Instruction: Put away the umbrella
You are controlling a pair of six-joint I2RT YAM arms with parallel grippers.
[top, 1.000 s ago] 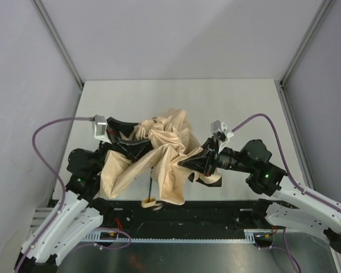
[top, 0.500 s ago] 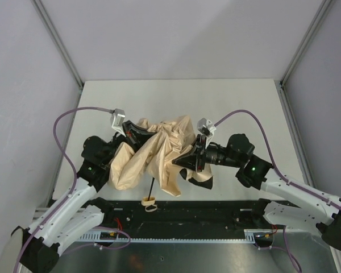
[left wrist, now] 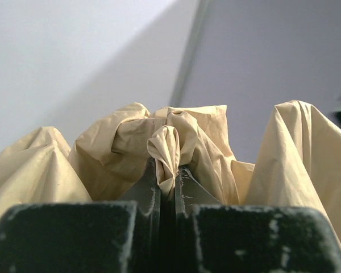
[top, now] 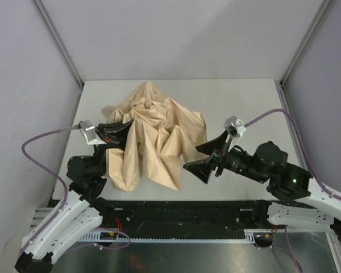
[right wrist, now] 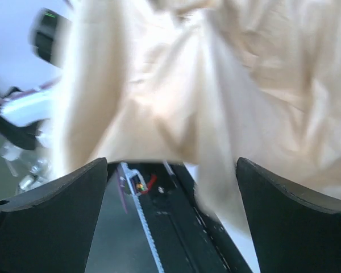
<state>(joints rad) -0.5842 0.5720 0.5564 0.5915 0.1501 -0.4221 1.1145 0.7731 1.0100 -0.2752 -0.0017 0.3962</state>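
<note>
The umbrella (top: 156, 139) hangs bunched up over the table (top: 244, 102), a bit left of the middle. The left gripper (top: 122, 129) is at its left side, with a fold of cloth between its fingers. The right gripper (top: 203, 156) is just beside its right side, toward the front.

The umbrella (top: 156, 139) is plain beige-tan with no print, paler where light catches its folds. My left pincer (left wrist: 167, 179) and right pincer (top: 202, 159) are matte black. The tabletop (top: 238, 102) is off-white, and my cables (top: 51, 133) are purple.
</note>
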